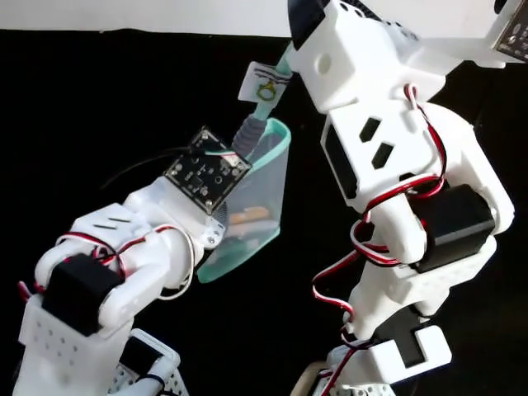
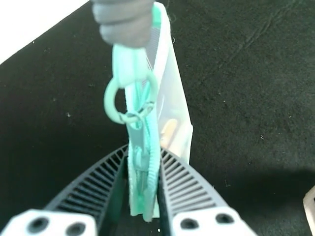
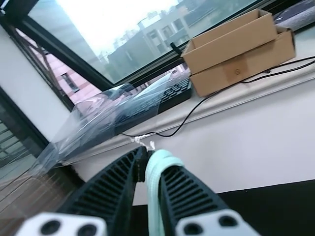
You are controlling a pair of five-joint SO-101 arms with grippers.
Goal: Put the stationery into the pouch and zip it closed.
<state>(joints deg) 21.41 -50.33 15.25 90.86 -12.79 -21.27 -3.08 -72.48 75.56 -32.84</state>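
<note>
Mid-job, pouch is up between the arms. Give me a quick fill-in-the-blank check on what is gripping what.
1. The left gripper is clamped on the ___.
2. The zipper pull just past its fingertips is shaped like a ___.
3. The right gripper is ___ on a mint-green piece.
4. The table has a ___ surface.

Missing words: pouch; ring; shut; black.

Black table; cardboard boxes, keyboard on windowsill.
</note>
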